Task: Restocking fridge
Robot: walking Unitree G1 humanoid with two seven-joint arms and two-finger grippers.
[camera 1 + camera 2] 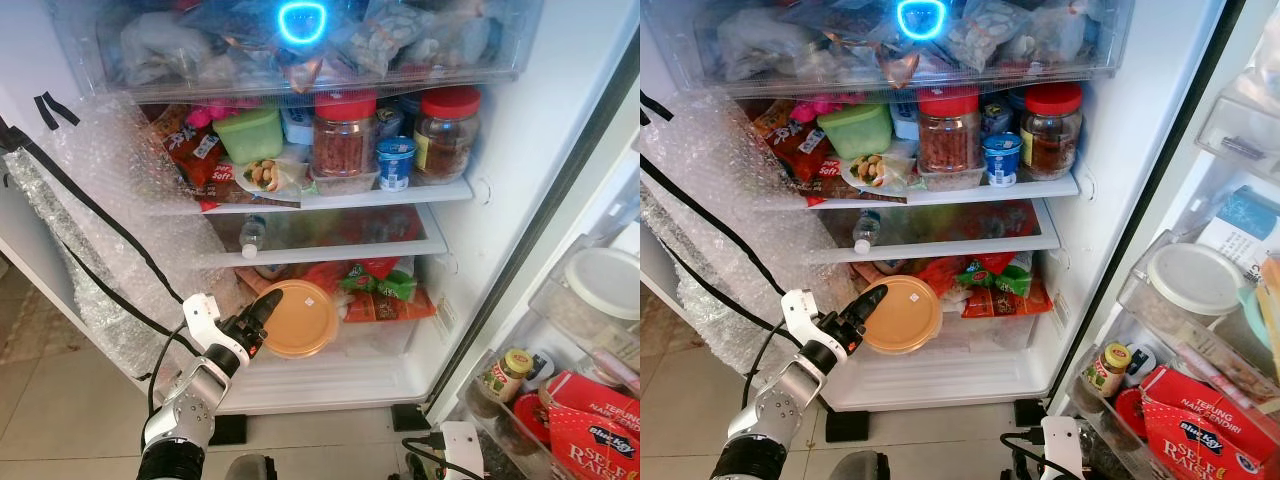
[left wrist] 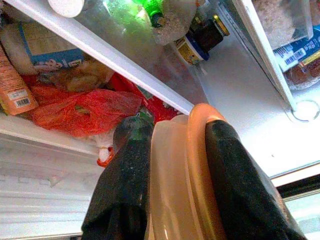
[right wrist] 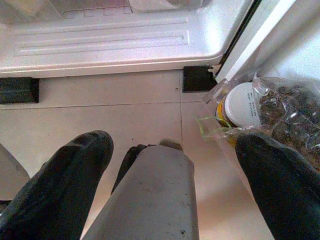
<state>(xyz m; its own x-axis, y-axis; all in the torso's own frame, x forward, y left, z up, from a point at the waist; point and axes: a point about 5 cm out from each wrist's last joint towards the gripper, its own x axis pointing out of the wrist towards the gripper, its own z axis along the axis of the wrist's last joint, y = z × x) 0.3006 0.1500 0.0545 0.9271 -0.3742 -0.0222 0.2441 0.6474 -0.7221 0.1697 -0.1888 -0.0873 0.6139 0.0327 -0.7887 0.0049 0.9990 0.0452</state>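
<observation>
A round beige container with an orange lid (image 1: 300,318) is held on edge in front of the fridge's bottom drawer (image 1: 380,335), level with the red and green bags (image 1: 375,285) that lie in it. My left gripper (image 1: 260,320) is shut on the container's left rim; in the left wrist view its two black fingers (image 2: 125,170) clamp the lid and base (image 2: 192,165). My right gripper (image 3: 175,150) hangs low and open over the tiled floor (image 3: 100,115), with nothing between its fingers, beside the fridge's base.
The open fridge has two red-lidded jars (image 1: 345,135), a green box (image 1: 250,132) and a blue cup (image 1: 396,162) on the upper shelf. A bottle (image 1: 252,235) lies below. Door racks on the right hold a jar (image 1: 503,375) and a red box (image 1: 590,425). Bubble wrap (image 1: 100,220) hangs left.
</observation>
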